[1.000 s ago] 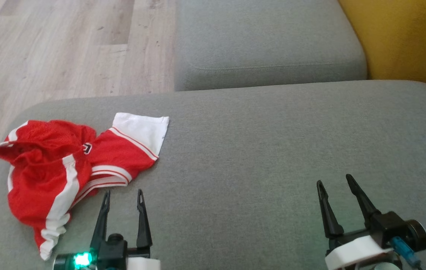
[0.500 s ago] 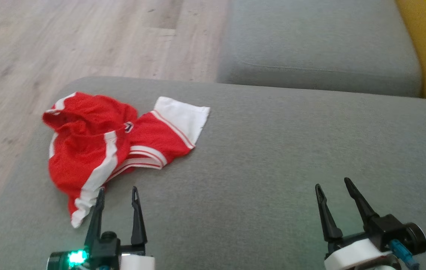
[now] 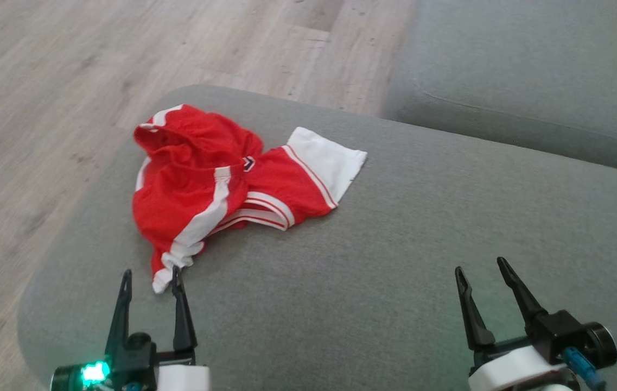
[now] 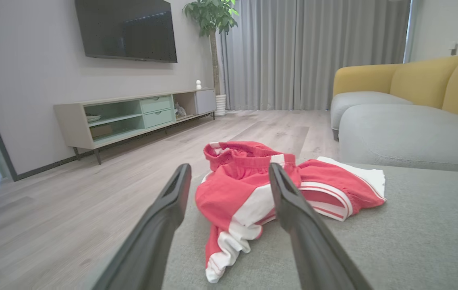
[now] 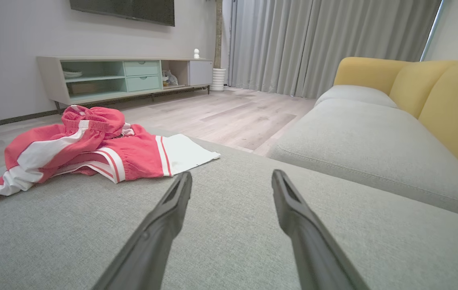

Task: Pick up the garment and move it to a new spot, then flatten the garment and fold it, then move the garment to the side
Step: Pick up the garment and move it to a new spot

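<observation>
Left gripper (image 3: 151, 270), right gripper (image 3: 479, 264): jaws spread wide, both empty, bodies cut off at frame bottom. Red-and-white garment (image 3: 205, 184) crumpled on grey cushion (image 3: 395, 260), hem by left fingertips, contact unclear; folds hide its shape. Wood floor (image 3: 42, 108) beyond

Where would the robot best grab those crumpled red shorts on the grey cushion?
Probably the bunched hump by the waistband of the red shorts: it stands up off the grey cushion, so a fold can be pinched. Come from above with the open left gripper, the nearer one; the white leg end lies flat.
</observation>
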